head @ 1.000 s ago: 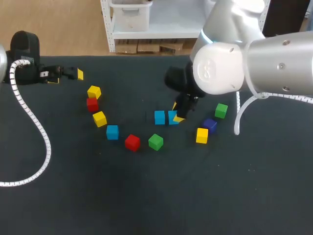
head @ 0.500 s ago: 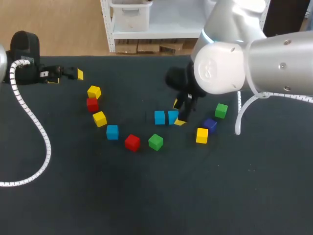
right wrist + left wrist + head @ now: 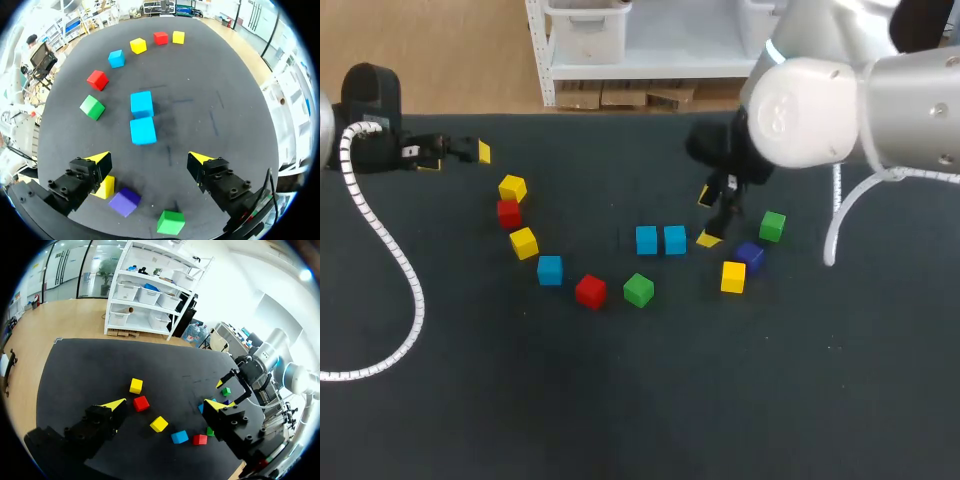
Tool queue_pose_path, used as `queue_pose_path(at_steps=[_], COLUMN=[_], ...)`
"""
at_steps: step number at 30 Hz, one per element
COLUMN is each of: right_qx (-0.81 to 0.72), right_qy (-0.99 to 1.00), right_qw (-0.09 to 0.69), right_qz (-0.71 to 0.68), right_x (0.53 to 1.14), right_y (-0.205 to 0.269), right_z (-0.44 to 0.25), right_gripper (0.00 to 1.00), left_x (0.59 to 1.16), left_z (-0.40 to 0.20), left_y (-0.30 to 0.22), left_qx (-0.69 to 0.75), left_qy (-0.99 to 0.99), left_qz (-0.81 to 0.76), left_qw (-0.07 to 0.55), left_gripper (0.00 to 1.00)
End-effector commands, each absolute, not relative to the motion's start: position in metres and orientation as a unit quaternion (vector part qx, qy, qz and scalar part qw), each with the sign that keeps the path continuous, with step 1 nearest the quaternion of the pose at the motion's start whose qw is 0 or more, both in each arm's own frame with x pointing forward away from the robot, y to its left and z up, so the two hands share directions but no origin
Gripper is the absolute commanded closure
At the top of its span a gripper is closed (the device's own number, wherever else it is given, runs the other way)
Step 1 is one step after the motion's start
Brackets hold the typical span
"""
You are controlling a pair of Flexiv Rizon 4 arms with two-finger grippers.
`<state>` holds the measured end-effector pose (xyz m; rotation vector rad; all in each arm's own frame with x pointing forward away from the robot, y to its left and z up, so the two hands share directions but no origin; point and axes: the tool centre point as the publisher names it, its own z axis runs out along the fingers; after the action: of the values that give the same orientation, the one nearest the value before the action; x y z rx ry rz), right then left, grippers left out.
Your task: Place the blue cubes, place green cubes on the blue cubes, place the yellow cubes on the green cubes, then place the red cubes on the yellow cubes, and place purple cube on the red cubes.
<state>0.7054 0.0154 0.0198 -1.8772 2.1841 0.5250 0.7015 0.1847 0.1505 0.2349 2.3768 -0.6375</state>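
Two blue cubes (image 3: 646, 240) (image 3: 675, 240) sit side by side mid-table; in the right wrist view they lie just ahead of the fingers, one (image 3: 143, 130) nearer than the other (image 3: 142, 103). My right gripper (image 3: 707, 218) (image 3: 150, 158) hangs open just right of them, holding nothing. A third blue cube (image 3: 550, 270) lies to the left, near a red cube (image 3: 590, 291) and a green cube (image 3: 638, 290). The purple cube (image 3: 750, 255), a yellow cube (image 3: 733, 277) and a green cube (image 3: 772, 226) lie right of the gripper. My left gripper (image 3: 457, 157) (image 3: 165, 404) stands open and empty at the far left.
A yellow cube (image 3: 512, 188), a red cube (image 3: 508, 213) and another yellow cube (image 3: 524, 243) form a column on the left. A white corrugated cable (image 3: 390, 260) from my left arm trails over the table's left side.
My right gripper opened, let go of the blue cube beside the other blue one, and drew back up and to the right. The left arm kept still.
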Motion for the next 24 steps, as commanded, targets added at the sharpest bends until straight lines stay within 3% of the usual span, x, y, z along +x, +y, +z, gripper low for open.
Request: queue_pose_path(at_steps=[1, 24], right_qx=[-0.638, -0.661], right_qy=[0.738, 0.718], right_qw=[0.113, 0.120], right_qz=[0.189, 0.180], right_x=[0.699, 0.698], right_y=[0.003, -0.007], right_z=[0.025, 0.040], right_gripper=[0.00, 0.00], left_x=[0.701, 0.701], left_z=[0.150, 0.150], left_y=[0.185, 0.185], left_qx=[0.090, 0.090], left_qy=[0.908, 0.908], left_qz=[-0.243, -0.243], left_qw=[0.329, 0.329], left_gripper=[0.00, 0.00])
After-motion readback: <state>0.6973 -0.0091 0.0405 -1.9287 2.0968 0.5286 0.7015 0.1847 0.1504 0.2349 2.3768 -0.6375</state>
